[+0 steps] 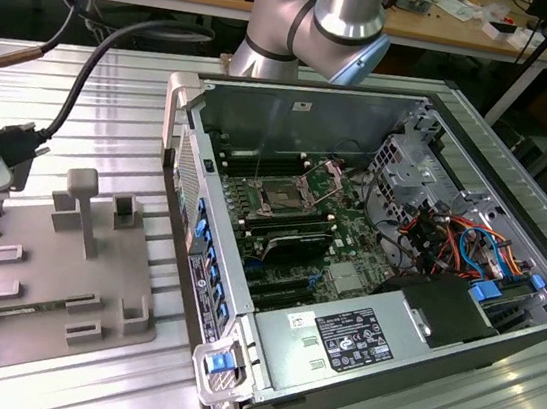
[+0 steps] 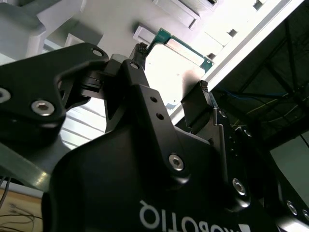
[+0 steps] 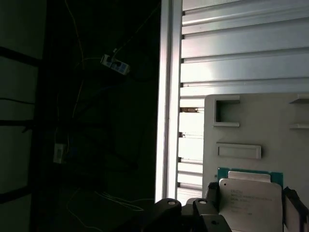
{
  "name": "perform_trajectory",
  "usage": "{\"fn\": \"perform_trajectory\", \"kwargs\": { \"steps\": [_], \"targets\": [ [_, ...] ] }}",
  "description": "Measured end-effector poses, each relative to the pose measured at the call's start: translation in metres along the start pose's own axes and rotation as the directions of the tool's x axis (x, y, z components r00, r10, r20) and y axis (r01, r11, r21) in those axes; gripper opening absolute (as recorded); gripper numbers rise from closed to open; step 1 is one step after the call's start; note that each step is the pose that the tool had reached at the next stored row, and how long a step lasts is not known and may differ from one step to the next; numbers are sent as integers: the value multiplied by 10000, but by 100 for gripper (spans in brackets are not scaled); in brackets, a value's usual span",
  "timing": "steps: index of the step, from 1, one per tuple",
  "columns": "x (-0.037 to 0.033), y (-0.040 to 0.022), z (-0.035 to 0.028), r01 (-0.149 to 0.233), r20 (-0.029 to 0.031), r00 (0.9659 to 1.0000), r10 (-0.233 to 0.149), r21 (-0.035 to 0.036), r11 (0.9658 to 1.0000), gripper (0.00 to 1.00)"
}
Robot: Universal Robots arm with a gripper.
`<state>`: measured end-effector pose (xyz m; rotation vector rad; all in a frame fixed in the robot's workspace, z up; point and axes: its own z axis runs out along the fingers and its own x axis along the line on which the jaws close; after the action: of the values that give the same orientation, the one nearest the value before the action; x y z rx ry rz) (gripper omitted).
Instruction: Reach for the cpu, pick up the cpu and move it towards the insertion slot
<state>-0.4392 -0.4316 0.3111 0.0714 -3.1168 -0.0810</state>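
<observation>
The claw (image 2: 172,67) is seen in both wrist views pressed onto the cpu (image 2: 179,72), one fingertip (image 2: 141,49) set against each of two opposite edges, so that the silvery-white face and its green border lie flat between the fingers. The chip is nearly square, so no long axis is to be reckoned with; the grip line runs straight across it. In the first wrist view the cpu is placed over the grey fixture plate (image 3: 251,123), beside that plate's edge and the ribbed tabletop (image 3: 241,48); whether the chip is lifted clear of the plate cannot be told. In the exterior view the claw is found at the exterior view's left edge, above the plate, which lies on the tabletop beside the open computer case (image 1: 407,111). The insertion slot (image 1: 280,197) is seen on the green board inside the case, well apart from the claw, toward the exterior view's right. The near wall of the case stands between the two, and it is judged that this wall governs the transfer path.
</observation>
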Motion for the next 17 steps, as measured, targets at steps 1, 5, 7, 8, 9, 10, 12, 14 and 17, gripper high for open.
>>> {"fn": "perform_trajectory", "kwargs": {
  "steps": [1, 5, 7, 8, 9, 10, 12, 14, 17],
  "targets": [
    [0, 1, -11, 0, 1, 10000, 0, 0, 10000, 55],
    [1, 4, -64, -1, 0, 10000, 1, 0, 10000, 55],
    [2, 4, -83, 0, 1, 10000, 0, -1, 10000, 55],
    [2, 5, -95, -1, 0, 10000, 1, -1, 10000, 55],
    [2, 6, -106, 0, 1, 10000, 0, -1, 10000, 55],
    [2, 6, -117, 0, 0, 10000, 0, 0, 10000, 55],
    [3, 7, -139, 0, 1, 10000, 0, 0, 10000, 55],
    [3, 9, -160, -1, 0, 10000, 1, 0, 10000, 55],
    [4, 11, -202, 0, 0, 10000, 0, 0, 10000, 55]
  ]
}}
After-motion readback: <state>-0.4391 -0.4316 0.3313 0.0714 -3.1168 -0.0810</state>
